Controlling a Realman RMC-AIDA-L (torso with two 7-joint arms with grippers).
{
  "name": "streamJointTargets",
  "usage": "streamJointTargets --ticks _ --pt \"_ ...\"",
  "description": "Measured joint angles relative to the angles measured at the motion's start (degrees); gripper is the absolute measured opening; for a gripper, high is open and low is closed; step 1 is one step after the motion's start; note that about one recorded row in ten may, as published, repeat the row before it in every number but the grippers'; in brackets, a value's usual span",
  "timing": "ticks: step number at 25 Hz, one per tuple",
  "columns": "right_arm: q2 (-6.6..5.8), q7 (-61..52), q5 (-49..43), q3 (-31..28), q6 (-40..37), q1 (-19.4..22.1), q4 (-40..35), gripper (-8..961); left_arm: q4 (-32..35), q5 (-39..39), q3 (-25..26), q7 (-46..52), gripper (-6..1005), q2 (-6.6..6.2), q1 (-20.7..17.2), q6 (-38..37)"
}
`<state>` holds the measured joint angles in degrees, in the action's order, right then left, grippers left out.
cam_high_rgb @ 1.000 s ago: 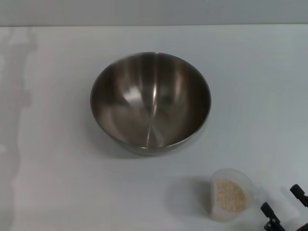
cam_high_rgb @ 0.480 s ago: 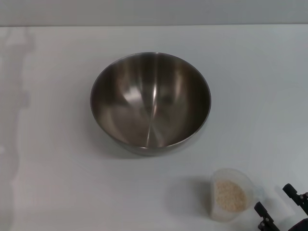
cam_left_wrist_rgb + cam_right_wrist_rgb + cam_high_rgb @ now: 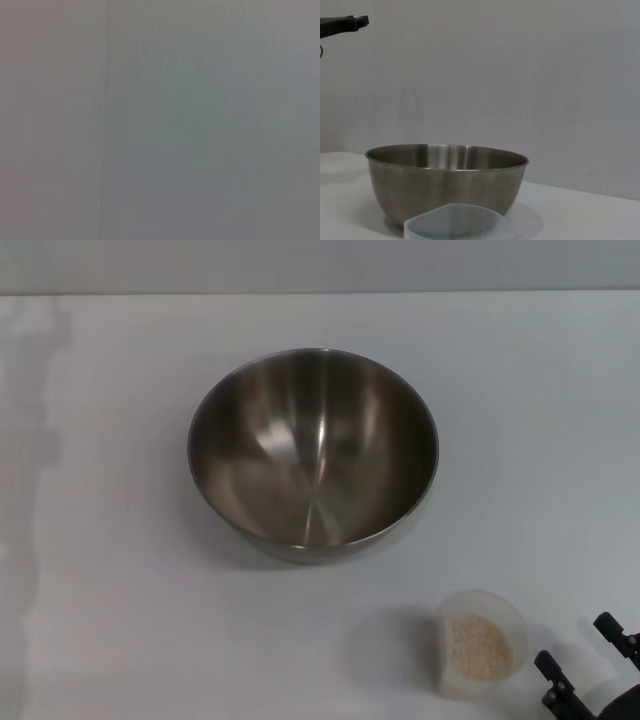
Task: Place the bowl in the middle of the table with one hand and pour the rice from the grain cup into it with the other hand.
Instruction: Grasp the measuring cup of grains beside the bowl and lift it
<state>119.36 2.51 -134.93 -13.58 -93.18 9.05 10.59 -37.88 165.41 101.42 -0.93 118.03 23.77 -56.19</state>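
Note:
The steel bowl (image 3: 312, 450) stands upright and empty in the middle of the white table (image 3: 110, 620). It also shows in the right wrist view (image 3: 445, 185). The frosted grain cup (image 3: 482, 643) stands near the front right with rice (image 3: 476, 644) in it; its rim shows in the right wrist view (image 3: 455, 222). My right gripper (image 3: 577, 643) is open just right of the cup, low over the table, not touching it. My left gripper is out of the head view.
The left wrist view shows only a plain grey surface. A black part (image 3: 345, 24) shows at the edge of the right wrist view; I cannot tell which arm it belongs to. A pale wall runs behind the table.
The right gripper's fingertips have shifted slightly beside the cup. The bowl and the cup have not moved.

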Motion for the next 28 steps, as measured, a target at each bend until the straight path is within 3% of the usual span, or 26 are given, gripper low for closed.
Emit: streamJointTargets --ticks 28 --pt "0.13 -0.1 1.0 -1.3 0.3 -1.3 0.0 699 -0.9 0.0 0.1 0.0 462 0.05 -1.8 -1.1"
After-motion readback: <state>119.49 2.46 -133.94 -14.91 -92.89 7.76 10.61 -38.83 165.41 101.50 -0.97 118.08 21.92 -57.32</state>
